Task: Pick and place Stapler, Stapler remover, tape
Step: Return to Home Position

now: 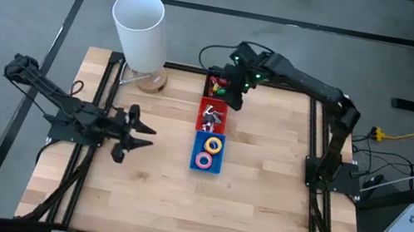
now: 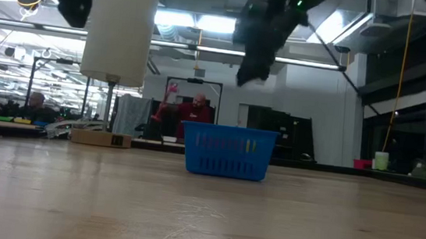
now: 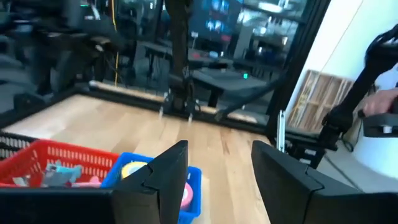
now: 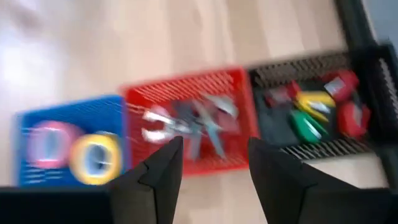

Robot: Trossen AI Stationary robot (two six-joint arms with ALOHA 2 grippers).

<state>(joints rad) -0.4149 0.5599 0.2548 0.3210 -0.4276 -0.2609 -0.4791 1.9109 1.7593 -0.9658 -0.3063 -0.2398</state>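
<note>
Three baskets stand in a row down the table's middle. The blue one (image 1: 208,152) holds a yellow tape roll (image 4: 94,158) and a pink one (image 4: 46,144). The red one (image 1: 211,117) holds silvery stapler removers (image 4: 186,124). The black one (image 4: 311,112) at the far end holds red, yellow and green staplers. My right gripper (image 4: 214,149) hangs open and empty above the far baskets (image 1: 234,95), pointing steeply down. My left gripper (image 3: 217,155) is open and level, left of the blue basket (image 1: 141,134), with nothing between its fingers.
A tall white cylinder (image 1: 139,29) on a small wooden base stands at the table's far left corner. Bare wood stretches across the near half of the table (image 1: 199,216). In the low view a person (image 2: 198,110) sits in the room behind the blue basket.
</note>
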